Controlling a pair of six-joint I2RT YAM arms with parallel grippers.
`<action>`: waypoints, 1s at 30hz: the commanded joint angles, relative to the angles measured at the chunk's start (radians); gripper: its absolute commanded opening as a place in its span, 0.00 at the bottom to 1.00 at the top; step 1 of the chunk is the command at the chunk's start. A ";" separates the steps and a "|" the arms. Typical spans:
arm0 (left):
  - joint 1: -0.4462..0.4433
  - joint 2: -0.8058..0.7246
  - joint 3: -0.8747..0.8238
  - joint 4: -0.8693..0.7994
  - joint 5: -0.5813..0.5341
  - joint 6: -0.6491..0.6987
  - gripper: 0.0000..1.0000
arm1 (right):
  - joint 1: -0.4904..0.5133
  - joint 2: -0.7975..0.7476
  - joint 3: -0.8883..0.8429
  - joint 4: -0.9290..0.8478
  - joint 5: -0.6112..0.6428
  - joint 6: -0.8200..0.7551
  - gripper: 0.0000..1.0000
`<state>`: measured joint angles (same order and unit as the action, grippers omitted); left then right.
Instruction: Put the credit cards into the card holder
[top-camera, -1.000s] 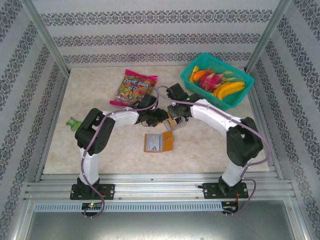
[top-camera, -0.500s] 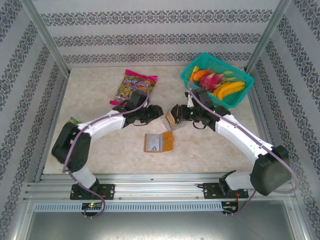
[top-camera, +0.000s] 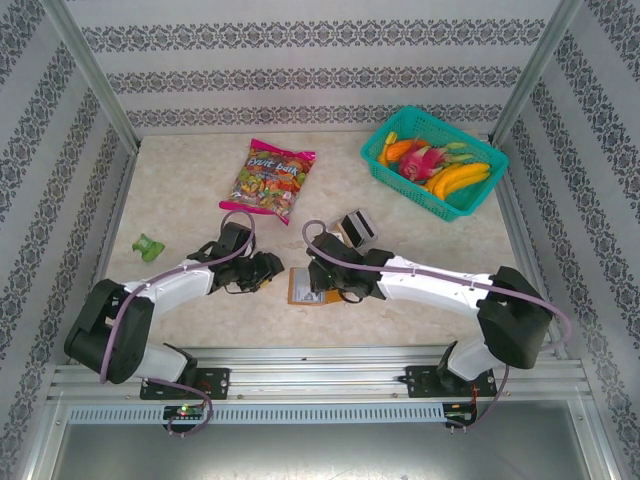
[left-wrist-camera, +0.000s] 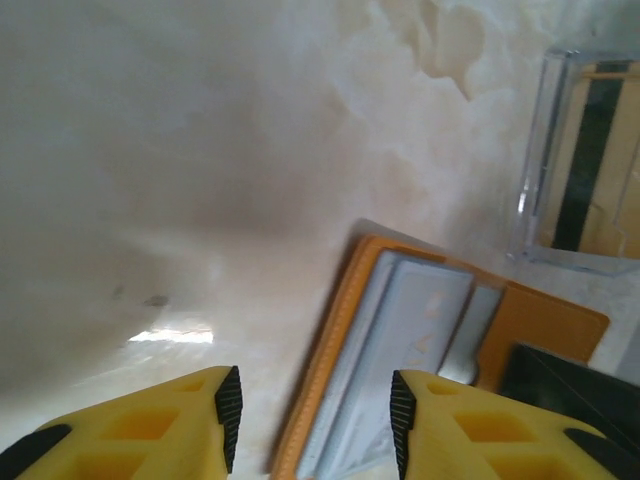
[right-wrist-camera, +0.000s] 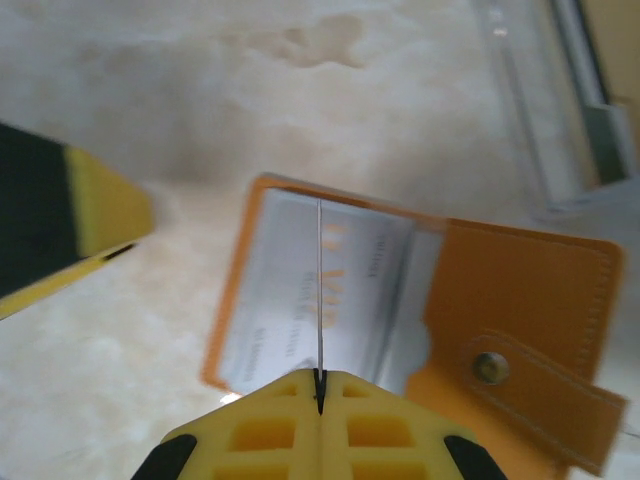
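The orange-brown card holder (top-camera: 298, 291) lies open and flat on the table near the front middle. A grey-silver card (right-wrist-camera: 280, 300) sits in its beige pocket, and the snap tab (right-wrist-camera: 530, 385) points right. My right gripper (right-wrist-camera: 319, 385) is shut on a thin credit card (right-wrist-camera: 319, 280), seen edge-on, held upright just above the holder's pockets. Just left of the holder, my left gripper (left-wrist-camera: 315, 420) hovers open with the holder's left edge (left-wrist-camera: 330, 360) below the gap. In the top view, the left gripper (top-camera: 266, 272) is left of the holder and the right gripper (top-camera: 324, 284) is over it.
A clear slotted tray (top-camera: 357, 228) with tan and black cards (left-wrist-camera: 590, 150) stands just behind the holder. Farther back lie a candy bag (top-camera: 268, 178) and a teal basket (top-camera: 392, 167) of fruit. A small green object (top-camera: 149, 244) is at the left.
Both arms have swung from the clear tray toward the near side, down to the card holder. The right gripper stayed shut on the card; the left stayed open.
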<state>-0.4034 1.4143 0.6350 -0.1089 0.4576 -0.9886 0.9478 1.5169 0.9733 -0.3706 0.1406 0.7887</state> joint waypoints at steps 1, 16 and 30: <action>0.008 0.038 0.021 0.077 0.083 0.011 0.48 | -0.016 0.002 -0.007 -0.039 0.094 0.054 0.00; -0.055 0.190 0.095 0.108 0.153 0.042 0.51 | -0.066 0.019 -0.190 0.054 0.037 0.132 0.00; -0.077 0.092 0.066 0.118 0.078 0.030 0.53 | -0.076 0.012 -0.200 0.065 0.025 0.123 0.00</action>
<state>-0.4713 1.5726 0.7151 -0.0090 0.5827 -0.9688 0.8787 1.5211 0.7937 -0.2558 0.1757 0.9142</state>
